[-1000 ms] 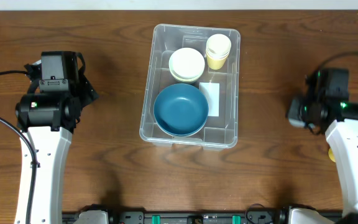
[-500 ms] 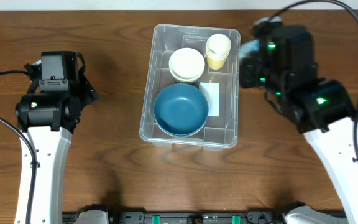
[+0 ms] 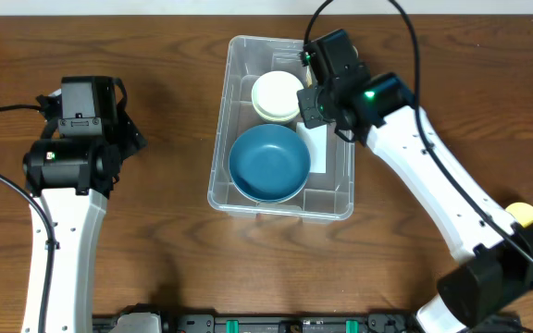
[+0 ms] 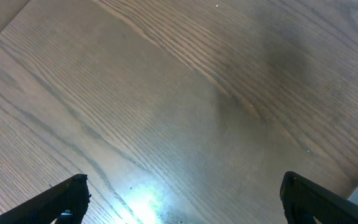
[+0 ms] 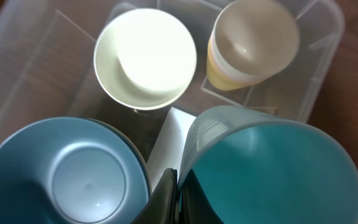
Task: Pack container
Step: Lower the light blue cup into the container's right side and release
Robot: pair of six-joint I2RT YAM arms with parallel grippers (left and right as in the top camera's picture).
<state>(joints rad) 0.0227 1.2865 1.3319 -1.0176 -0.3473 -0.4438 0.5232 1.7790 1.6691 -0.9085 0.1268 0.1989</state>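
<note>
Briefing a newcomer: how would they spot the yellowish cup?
Start at the clear container mid-table. In its far right corner, next to the cream bowl, stands the yellowish cup. It is narrower than the bowl, and unlike the teal cup, nothing holds it.

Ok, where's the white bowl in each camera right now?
Overhead: white bowl sits in the far half of the container, just beyond the blue bowl.
Right wrist: upper centre-left, above the blue bowl and left of the teal cup pinched in the right tool.
Left wrist: not in it; only bare table.
Shared landmark: the blue bowl.
</note>
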